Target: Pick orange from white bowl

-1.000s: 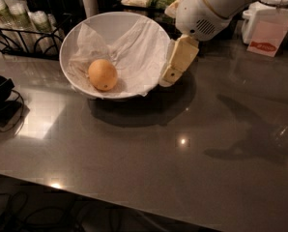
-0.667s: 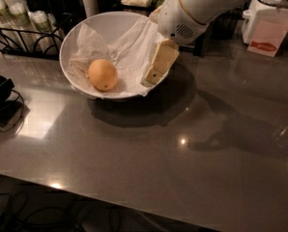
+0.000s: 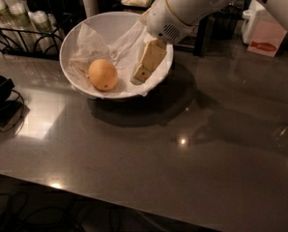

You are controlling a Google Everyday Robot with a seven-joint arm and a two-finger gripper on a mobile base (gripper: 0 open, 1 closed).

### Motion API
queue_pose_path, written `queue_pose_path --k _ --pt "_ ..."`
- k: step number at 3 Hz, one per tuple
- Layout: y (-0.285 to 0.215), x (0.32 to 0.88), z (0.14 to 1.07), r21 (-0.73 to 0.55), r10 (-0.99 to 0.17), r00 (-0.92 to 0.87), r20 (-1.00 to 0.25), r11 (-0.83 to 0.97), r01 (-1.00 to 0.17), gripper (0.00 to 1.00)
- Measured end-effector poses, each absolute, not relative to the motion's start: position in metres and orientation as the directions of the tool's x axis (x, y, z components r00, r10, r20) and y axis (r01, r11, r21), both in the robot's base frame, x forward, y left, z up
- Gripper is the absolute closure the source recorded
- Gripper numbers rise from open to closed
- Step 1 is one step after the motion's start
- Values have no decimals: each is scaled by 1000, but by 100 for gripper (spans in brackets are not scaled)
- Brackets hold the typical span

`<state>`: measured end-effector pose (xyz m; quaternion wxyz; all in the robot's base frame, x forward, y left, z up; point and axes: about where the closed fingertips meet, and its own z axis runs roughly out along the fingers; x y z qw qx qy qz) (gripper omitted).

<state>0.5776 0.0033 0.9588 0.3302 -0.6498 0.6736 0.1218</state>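
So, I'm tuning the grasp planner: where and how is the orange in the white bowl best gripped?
Probably across its widest middle, coming down from above: the orange is round, lies free on the crumpled paper in the white bowl, and its top is unobstructed. The gripper sits to its right in the view, above the bowl, apart from it.

Above the right half of the white bowl on a grey counter: gripper, just beside the orange, not touching.
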Motion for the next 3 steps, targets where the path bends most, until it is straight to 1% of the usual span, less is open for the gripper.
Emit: queue_pose_path --k 1,3 --pt "11 582 956 -260 -770 68 -634 130 -957 0" --pt "54 611 940 -232 -711 110 -695 76 -970 0"
